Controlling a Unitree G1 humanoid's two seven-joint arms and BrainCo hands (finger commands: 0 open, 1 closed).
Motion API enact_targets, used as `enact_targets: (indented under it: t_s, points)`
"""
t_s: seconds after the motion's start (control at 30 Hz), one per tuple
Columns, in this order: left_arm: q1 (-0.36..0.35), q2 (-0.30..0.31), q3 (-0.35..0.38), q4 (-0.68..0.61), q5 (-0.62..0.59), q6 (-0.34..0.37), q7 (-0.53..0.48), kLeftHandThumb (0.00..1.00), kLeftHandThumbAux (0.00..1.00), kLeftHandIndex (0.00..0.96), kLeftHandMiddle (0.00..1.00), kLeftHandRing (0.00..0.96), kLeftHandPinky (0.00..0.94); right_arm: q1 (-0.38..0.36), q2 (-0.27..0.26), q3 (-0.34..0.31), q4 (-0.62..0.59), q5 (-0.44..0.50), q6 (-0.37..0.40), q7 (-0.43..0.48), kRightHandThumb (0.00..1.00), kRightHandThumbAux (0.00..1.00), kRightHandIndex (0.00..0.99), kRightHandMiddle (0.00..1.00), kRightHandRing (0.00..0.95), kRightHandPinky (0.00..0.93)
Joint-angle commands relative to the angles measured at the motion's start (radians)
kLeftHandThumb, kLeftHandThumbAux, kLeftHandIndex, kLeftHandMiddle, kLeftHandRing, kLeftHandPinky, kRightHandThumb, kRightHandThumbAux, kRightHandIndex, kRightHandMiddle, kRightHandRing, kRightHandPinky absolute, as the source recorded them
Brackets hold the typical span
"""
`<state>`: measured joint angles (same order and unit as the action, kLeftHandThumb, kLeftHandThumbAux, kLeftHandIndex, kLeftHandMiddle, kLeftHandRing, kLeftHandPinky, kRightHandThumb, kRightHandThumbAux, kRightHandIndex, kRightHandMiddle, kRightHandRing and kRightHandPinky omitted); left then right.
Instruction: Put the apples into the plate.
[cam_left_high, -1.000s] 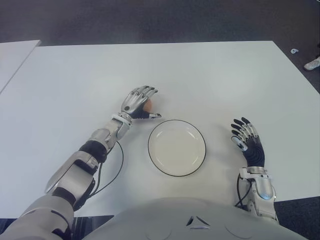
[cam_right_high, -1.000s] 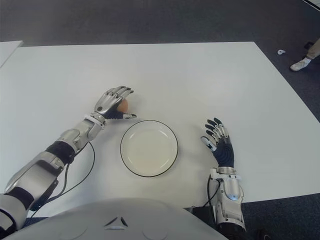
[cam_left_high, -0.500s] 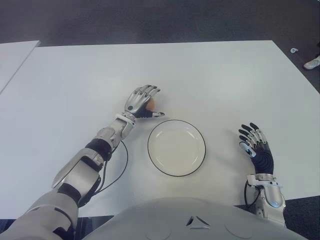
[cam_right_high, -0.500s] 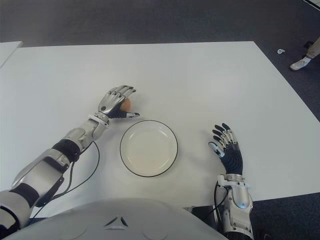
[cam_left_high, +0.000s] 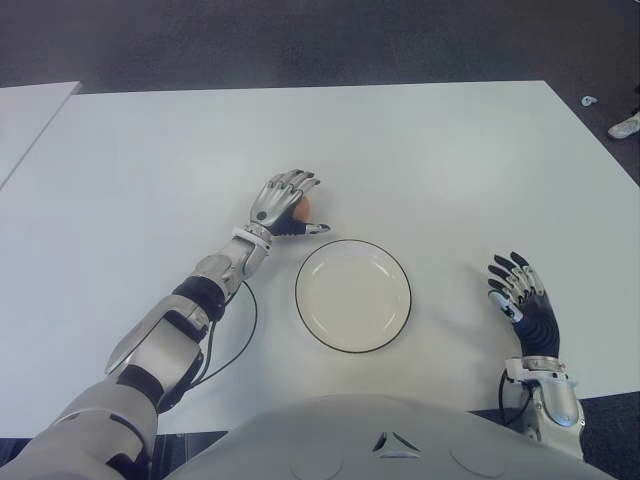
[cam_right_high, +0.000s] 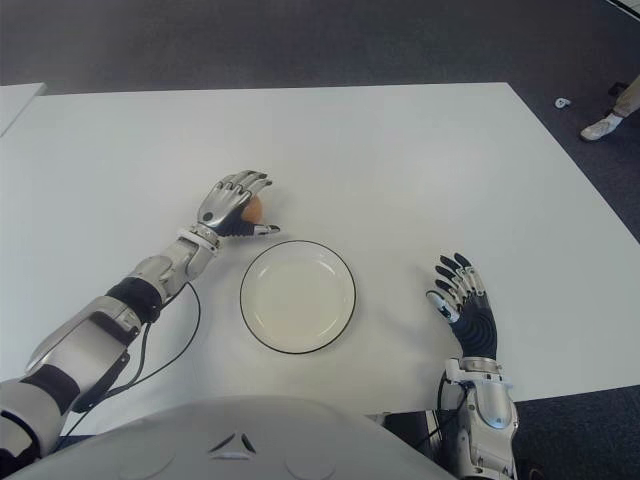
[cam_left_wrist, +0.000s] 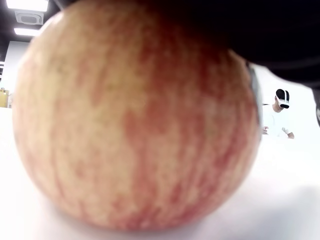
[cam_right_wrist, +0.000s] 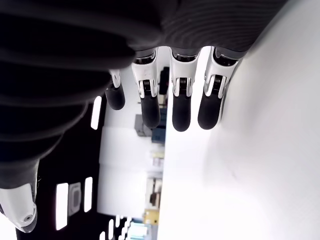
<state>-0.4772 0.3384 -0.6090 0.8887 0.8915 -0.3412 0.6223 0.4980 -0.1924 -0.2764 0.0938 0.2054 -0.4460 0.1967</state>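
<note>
A red-and-yellow streaked apple (cam_left_wrist: 135, 125) sits on the white table (cam_left_high: 430, 160), just beyond the left rim of the plate. My left hand (cam_left_high: 290, 200) covers it, fingers nearly straight and reaching past its far side and the thumb lying along the table beside it. Only a sliver of the apple (cam_right_high: 253, 207) shows past the fingers in the eye views. The white plate (cam_left_high: 353, 295) with a dark rim lies in the middle near me and holds nothing. My right hand (cam_left_high: 520, 295) shows to the right of the plate near the front edge, fingers (cam_right_wrist: 181, 100) spread and holding nothing.
A black cable (cam_left_high: 240, 320) loops beside my left forearm. A second white table (cam_left_high: 25, 110) stands at the far left. Dark carpet lies beyond the table, with a person's shoe (cam_left_high: 625, 127) at the far right. A person (cam_left_wrist: 280, 117) stands far off in the left wrist view.
My right hand has drawn back toward my body and to the right, away from the plate. The left hand has stayed over the apple, shifting only slightly.
</note>
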Motion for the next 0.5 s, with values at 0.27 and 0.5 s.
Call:
enact_targets:
  t_s: [0.27,0.5]
  points:
    - [0.089,-0.005,-0.052,0.032,0.010,-0.002,-0.071,0.245,0.314,0.174,0.161,0.143,0.184,0.055,0.021,0.002,-0.021,0.006,0.064,0.003,0.405,0.572,0.106,0.191,0.184,0.224]
    - [0.086,0.014,-0.048,0.050,-0.007,-0.035,-0.090,0.326,0.353,0.290,0.347,0.336,0.365,0.065,0.028,0.001,-0.040,0.006,0.074,0.004,0.396,0.558,0.108,0.188,0.184,0.227]
